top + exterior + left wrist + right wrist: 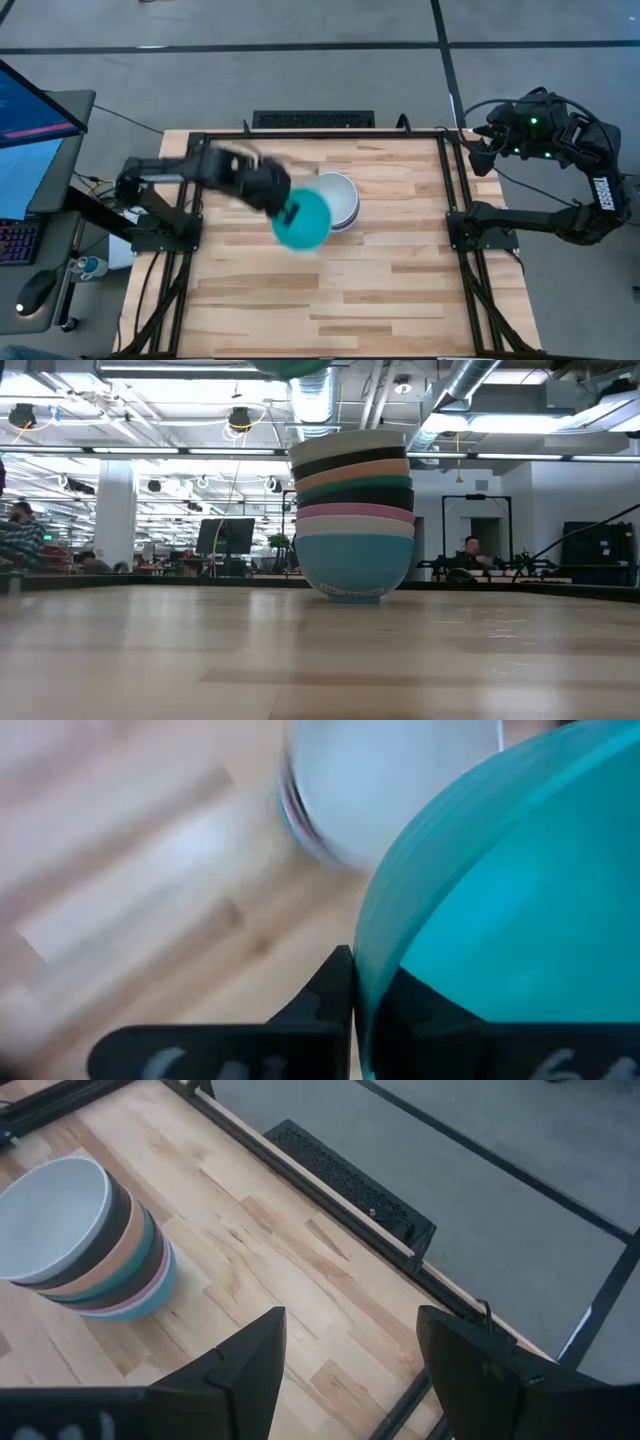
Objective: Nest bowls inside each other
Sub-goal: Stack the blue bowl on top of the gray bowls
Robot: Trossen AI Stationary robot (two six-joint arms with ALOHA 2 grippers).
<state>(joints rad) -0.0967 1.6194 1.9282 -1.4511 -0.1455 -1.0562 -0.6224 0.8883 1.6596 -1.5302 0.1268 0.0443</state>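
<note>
Eight nested bowls (352,520), white on top, left gripper (291,212) clamping a cyan bowl (303,221), right gripper (350,1370) released.

A tall stack of nested bowls (340,198) stands mid-bench, the only obstacle. The left gripper (289,213) and its cyan bowl (302,221) crowd one side. The rest of the bench (380,290) lies open.

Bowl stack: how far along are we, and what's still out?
Eight bowls are already nested in the stack, white on top and cyan at the bottom. The left gripper holds the last cyan bowl by its rim beside the stack, above the table. It remains to be dropped in. The right gripper waits open at the table's far right corner.
</note>
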